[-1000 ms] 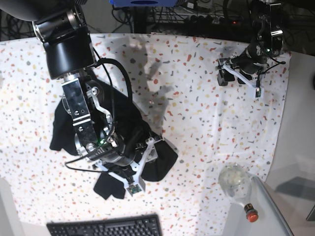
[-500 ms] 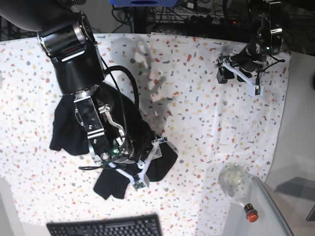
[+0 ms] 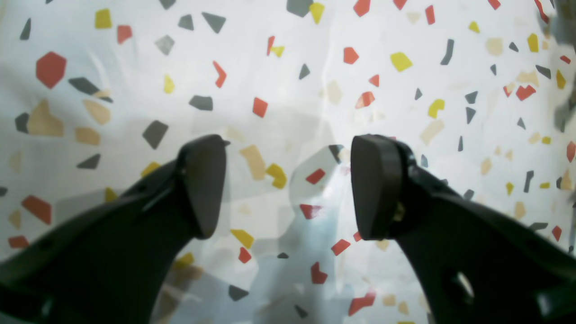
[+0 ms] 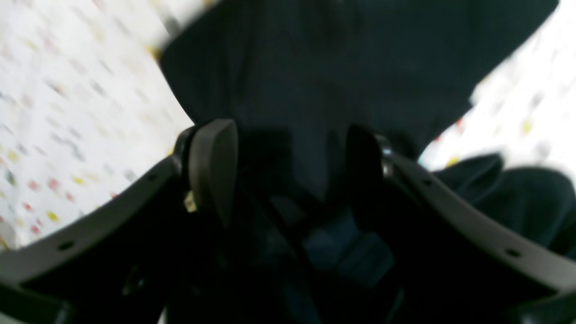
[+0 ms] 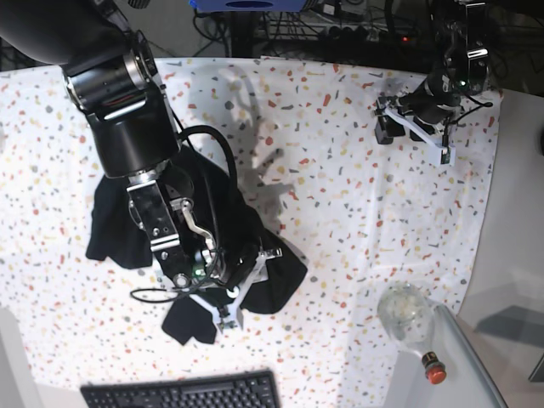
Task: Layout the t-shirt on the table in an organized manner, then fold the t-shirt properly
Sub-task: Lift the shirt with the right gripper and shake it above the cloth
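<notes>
Right gripper [image 4: 288, 175] low over the black t-shirt [image 5: 212, 221], jaws parted, dark cloth lying between the fingers [image 4: 213, 166]; view blurred, so cannot tell whether cloth is pinched. Shirt bunched in a heap on the near-left part of the speckled table [image 5: 340, 170], close to the keyboard [image 5: 183, 393]. Left gripper [image 3: 288, 184] released, jaws wide over bare tablecloth at the far corner, well apart from the shirt.

Matt black cloth t-shirt [image 5: 212, 208]
</notes>
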Action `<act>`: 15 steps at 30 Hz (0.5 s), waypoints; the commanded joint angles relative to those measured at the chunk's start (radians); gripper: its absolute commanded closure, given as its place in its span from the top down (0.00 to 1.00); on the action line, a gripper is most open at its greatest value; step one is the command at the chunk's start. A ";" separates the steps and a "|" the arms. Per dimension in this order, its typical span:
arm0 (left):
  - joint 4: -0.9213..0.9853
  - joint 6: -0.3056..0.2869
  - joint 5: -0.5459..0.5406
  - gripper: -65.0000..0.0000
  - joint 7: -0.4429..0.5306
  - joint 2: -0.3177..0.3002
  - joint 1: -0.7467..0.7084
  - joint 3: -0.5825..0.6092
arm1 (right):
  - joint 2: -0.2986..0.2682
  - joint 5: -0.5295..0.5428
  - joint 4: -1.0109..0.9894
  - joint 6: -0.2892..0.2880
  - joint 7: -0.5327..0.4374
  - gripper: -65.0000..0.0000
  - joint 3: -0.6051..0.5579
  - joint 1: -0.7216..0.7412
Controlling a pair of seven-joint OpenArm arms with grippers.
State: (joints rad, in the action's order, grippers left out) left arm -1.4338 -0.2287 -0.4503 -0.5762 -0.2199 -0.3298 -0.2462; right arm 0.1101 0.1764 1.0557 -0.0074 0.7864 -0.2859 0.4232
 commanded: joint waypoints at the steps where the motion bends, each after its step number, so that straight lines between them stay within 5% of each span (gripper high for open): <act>1: -0.012 -0.002 -0.008 0.65 0.011 -0.011 0.002 -0.003 | 0.010 0.002 0.021 0.002 -0.025 0.56 -0.002 0.032; 15: 0.067 -0.002 -0.008 0.65 0.012 -0.011 0.013 -0.003 | 0.010 0.004 0.153 0.001 0.035 0.56 -0.002 -0.039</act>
State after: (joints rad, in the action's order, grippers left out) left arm -1.3701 -0.2367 -0.4690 -0.5320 -0.2245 -0.3099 -0.2481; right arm 0.1127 0.1764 1.1877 -0.0071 0.8467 -0.2878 0.3508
